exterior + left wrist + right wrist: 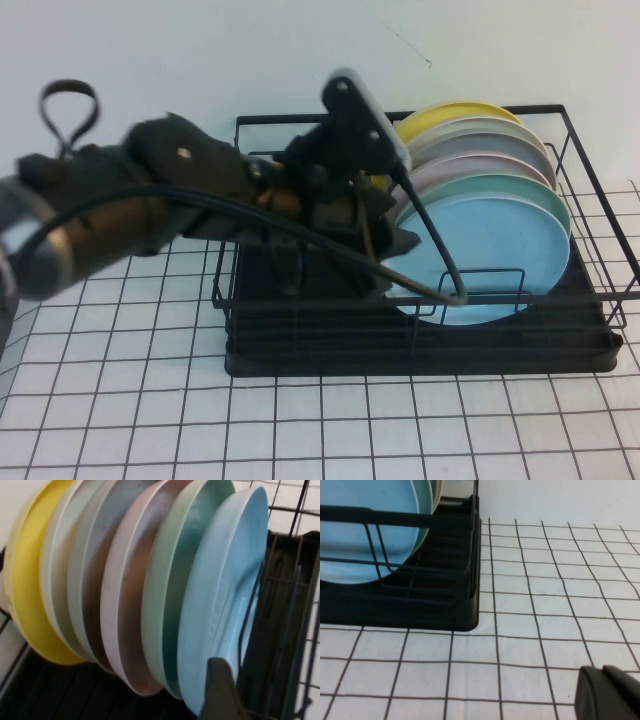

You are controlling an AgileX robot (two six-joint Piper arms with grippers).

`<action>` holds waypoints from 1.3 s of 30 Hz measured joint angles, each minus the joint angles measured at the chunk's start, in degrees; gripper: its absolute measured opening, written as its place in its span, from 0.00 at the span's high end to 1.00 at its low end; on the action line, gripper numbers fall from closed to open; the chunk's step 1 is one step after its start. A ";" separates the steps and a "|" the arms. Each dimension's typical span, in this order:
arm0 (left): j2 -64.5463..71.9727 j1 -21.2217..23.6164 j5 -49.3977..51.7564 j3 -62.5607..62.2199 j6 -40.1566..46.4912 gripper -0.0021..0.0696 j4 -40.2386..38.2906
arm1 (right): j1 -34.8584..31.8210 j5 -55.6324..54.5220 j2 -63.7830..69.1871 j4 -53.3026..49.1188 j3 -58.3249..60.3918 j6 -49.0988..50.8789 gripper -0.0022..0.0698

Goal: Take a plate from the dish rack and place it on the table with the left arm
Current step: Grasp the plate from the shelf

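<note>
The light sky-blue plate (495,258) stands upright at the front of the row in the black wire dish rack (420,352). It also shows in the left wrist view (225,590) and the right wrist view (367,535). My left arm (130,205) reaches into the rack from the left. My left gripper (398,238) is at the blue plate's left rim, and in the left wrist view (220,690) part of it lies against the plate's front face. My right gripper (610,692) is shut and empty, low over the white grid table (520,645) to the right of the rack.
Behind the blue plate stand a mint-green plate (165,605), a pinkish plate (125,605), pale grey plates (75,575) and a yellow plate (30,580). Upright wires (440,250) cross in front of the blue plate. The table (300,430) lies in front of the rack.
</note>
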 joint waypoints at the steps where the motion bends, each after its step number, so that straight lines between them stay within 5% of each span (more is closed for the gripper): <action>1: 0.99 -0.47 -0.83 -0.15 1.14 0.45 0.00 | 0.00 0.00 0.00 0.00 0.00 0.00 0.97; 4: 3.59 -2.45 -4.82 -0.52 5.21 0.39 -0.29 | 0.00 0.00 0.00 0.00 0.00 0.00 0.97; 18: 10.22 -5.07 -20.37 -0.98 11.46 0.55 -1.24 | 0.00 0.00 0.00 0.00 0.00 0.00 0.97; 27: 11.03 -5.18 -21.70 -0.98 11.57 0.88 -2.10 | 0.00 0.00 0.00 0.00 0.00 0.00 0.97; 39: 8.97 -5.99 -25.90 -0.98 12.58 0.93 -4.75 | 0.00 0.00 0.00 0.00 0.00 0.00 0.97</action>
